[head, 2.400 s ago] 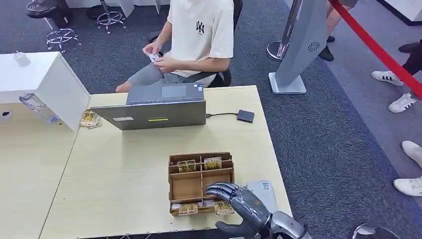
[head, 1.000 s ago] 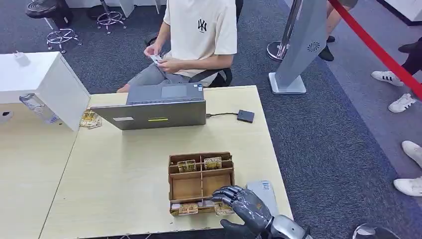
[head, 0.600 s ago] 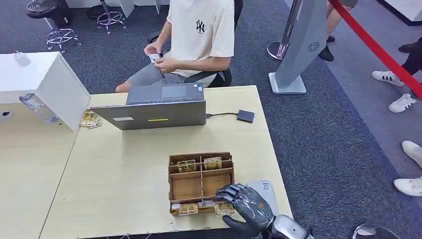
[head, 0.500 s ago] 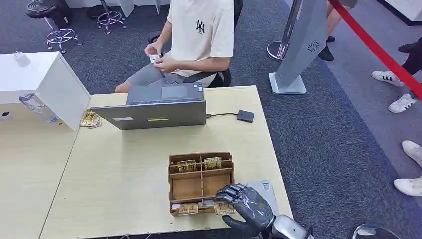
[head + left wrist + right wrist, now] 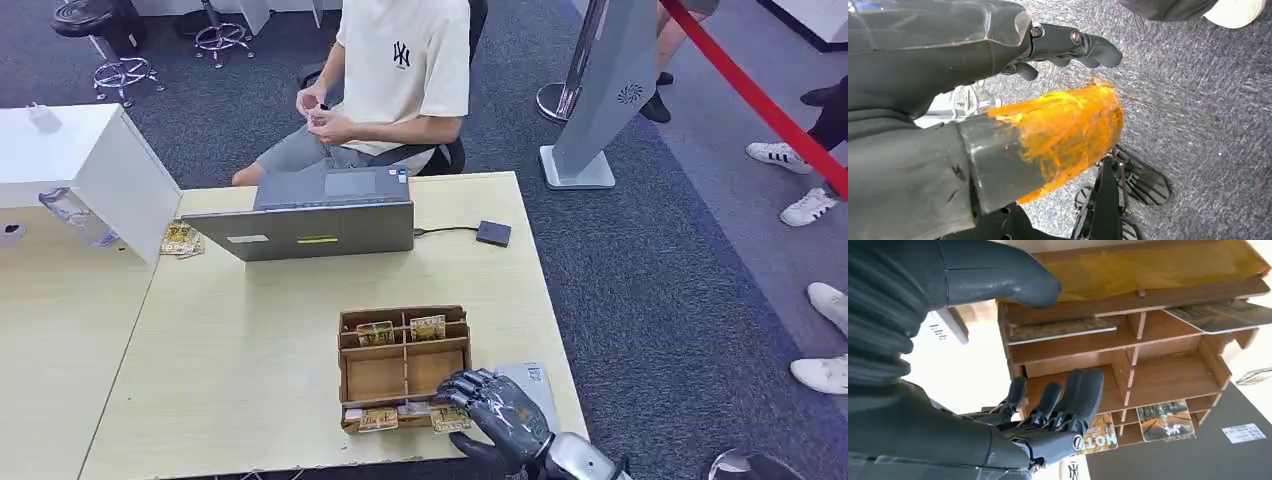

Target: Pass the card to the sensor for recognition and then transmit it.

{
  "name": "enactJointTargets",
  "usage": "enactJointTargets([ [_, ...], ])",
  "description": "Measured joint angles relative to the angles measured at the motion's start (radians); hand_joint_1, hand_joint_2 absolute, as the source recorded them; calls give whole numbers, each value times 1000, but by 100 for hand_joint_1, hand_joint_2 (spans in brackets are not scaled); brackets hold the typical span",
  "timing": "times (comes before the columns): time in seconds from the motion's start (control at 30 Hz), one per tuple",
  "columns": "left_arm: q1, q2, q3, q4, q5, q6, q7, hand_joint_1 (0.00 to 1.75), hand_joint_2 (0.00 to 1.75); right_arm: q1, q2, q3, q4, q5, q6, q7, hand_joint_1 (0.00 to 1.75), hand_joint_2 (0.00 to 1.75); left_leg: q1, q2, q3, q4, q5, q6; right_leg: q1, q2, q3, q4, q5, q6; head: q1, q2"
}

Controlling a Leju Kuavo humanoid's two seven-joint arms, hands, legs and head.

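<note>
A wooden card box [image 5: 404, 345] stands near the table's front edge, with cards in its far row [image 5: 427, 327] and in its near row [image 5: 378, 420]. My right hand [image 5: 495, 410] hovers over the box's near right corner. In the right wrist view the fingers [image 5: 1068, 395] reach into a middle compartment and the thumb [image 5: 998, 282] lies over the front wall; a card [image 5: 1060, 330] lies in the slot between them, not visibly gripped. The black sensor [image 5: 493, 233] sits at the far right, wired to the laptop [image 5: 315, 225]. My left hand [image 5: 948, 65] hangs over carpet, holding nothing.
A white device [image 5: 530, 385] lies just right of the box under my right hand. A person [image 5: 400, 80] sits behind the laptop with hands together. A white cabinet [image 5: 90, 170], a bottle [image 5: 75, 215] and loose cards [image 5: 180, 238] stand at the left. A red barrier [image 5: 760, 100] runs at the right.
My right hand has shifted a little right and nearer, settling over the box's near right corner. The seated person has moved their hands and the small card they hold.
</note>
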Motion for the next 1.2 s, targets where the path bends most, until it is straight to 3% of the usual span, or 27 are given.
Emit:
enactJointTargets([
  [0.2, 0, 0, 0, 0, 1, 0, 0, 0, 0, -6, 0, 1, 9, 19, -11, 8, 105, 175, 0, 0, 0, 0, 0, 0, 0, 0, 0, 0, 0, 0, 0, 0],
  [0.23, 0, 0, 0, 0, 1, 0, 0, 0, 0, -7, 0, 1, 11, 21, -15, 10, 120, 175, 0, 0, 0, 0, 0, 0, 0, 0, 0, 0, 0, 0, 0, 0],
  [0.4, 0, 0, -1, 0, 2, 2, -1, 0, 0, -14, 0, 2, 17, 32, -23, 15, 154, 175, 0, 0, 0, 0, 0, 0, 0, 0, 0, 0, 0, 0, 0, 0],
  [0.43, 0, 0, -2, 0, 2, 3, -1, 0, 0, -15, 0, 2, 19, 34, -24, 17, 171, 175, 0, 0, 0, 0, 0, 0, 0, 0, 0, 0, 0, 0, 0, 0],
  [1.0, 0, 0, -15, 0, 6, 9, -2, 0, 0, -21, 0, 3, 30, 34, -45, 25, 175, 175, 0, 0, 0, 0, 0, 0, 0, 0, 0, 0, 0, 0, 0, 0],
  [1.2, 0, -3, -17, 0, 13, 8, -8, 0, 0, -21, 22, -7, 26, -58, -99, -31, 175, 175, 0, 0, 0, 0, 0, 0, 0, 0, 0, 0, 0, 0, 0, 0],
])
